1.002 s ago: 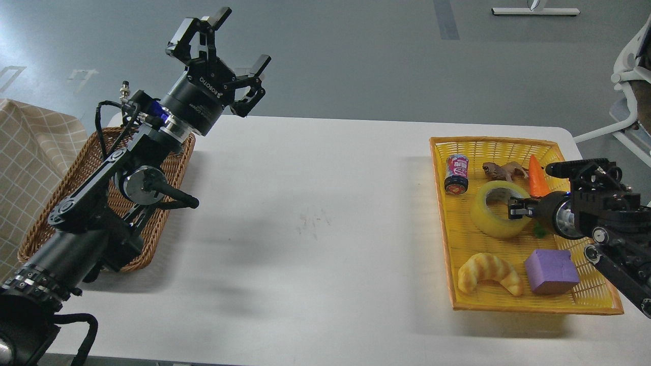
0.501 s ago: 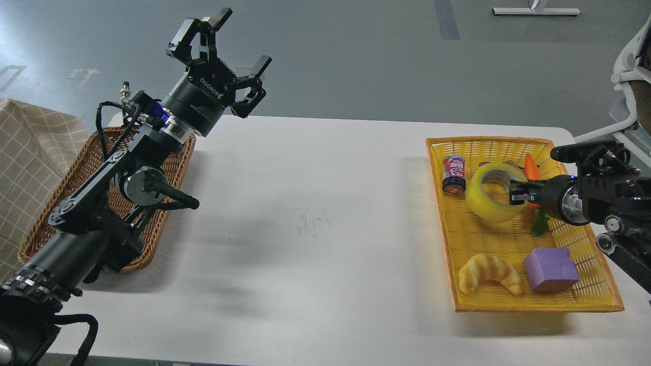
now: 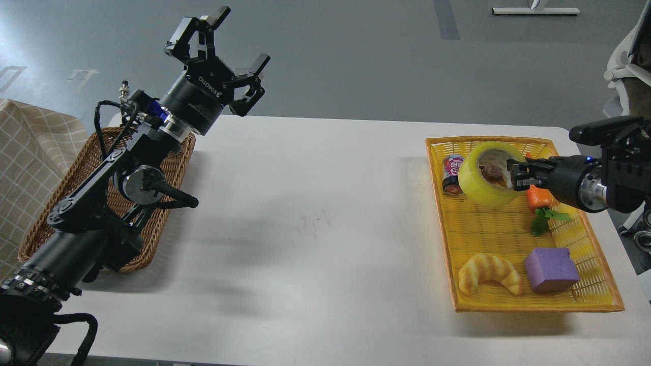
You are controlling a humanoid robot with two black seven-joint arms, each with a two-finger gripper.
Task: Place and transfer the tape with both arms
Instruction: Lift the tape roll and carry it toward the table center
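Note:
The tape [image 3: 483,184], a wide translucent yellow roll with a pale core, hangs in the air above the far part of the yellow tray [image 3: 441,223]. My right gripper [image 3: 514,174] comes in from the right and is shut on the roll's right wall, one finger inside the core. My left gripper [image 3: 219,56] is open and empty, raised high above the table's far left, to the right of the wicker basket [image 3: 168,178].
In the yellow tray lie a small can [image 3: 451,175], a carrot [image 3: 538,198], a purple block [image 3: 552,270], a croissant-shaped bread [image 3: 489,273] and a brown toy seen through the roll. A checked cloth [image 3: 30,168] lies at the far left.
My right gripper has lifted the tape off the tray floor and carried it up and toward the far side. My left arm has hardly moved.

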